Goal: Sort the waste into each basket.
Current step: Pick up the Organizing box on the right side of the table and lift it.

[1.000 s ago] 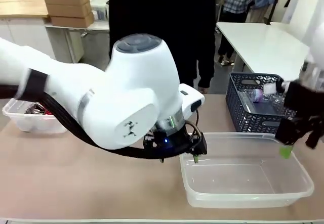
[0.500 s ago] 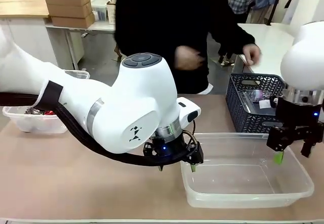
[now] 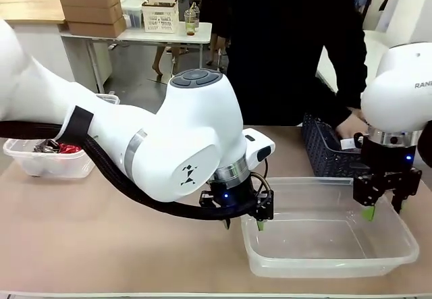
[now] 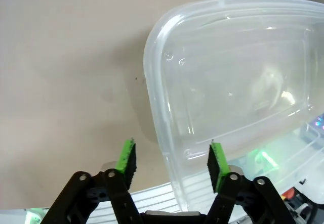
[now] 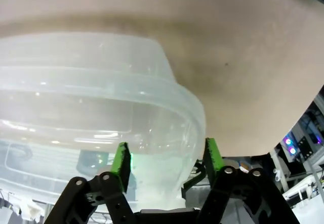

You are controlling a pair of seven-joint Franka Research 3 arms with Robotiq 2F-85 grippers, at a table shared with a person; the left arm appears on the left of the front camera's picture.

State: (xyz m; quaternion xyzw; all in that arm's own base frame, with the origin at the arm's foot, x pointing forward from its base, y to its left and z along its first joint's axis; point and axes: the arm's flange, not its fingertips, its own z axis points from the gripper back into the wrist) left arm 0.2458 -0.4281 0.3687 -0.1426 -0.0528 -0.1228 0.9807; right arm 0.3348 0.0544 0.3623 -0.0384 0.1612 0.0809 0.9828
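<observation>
Busy workshop room in the back, cardboard boxes [image 3: 91, 9] stacked on a far bench, and up front a plain tan table [image 3: 101, 245] that the two arms share with a person [image 3: 290, 56] in black on the far side. The big clear tub [image 3: 270, 262] sits at the near right of the table and looks like it has nothing in it. The left gripper [image 3: 243, 225] is down at the tub's left side, and from its wrist cam you can see the fingers spread apart and straddling the wall: one green pad [image 4: 126, 155] is outside over the table, the other pad [image 4: 215, 158] is inside the tub, and there's a clear gap, so it isn't pinching anything. The right gripper [image 3: 381, 210] is doing the same at the tub's right end, with the rounded rim running between its two pads. Those jaws are apart too, and as far as I can see they aren't clamped on the plastic. As for the waste, a few crushed red-and-silver cans [image 3: 57, 148] are lying in the small clear tub [image 3: 40, 167] way over at the far left edge, well apart from both grippers. Behind the big tub on the right is a dark blue lattice basket [image 3: 320, 154], and the person's hand [image 3: 351, 127] is reaching into it, but what's in there is too hidden to tell
</observation>
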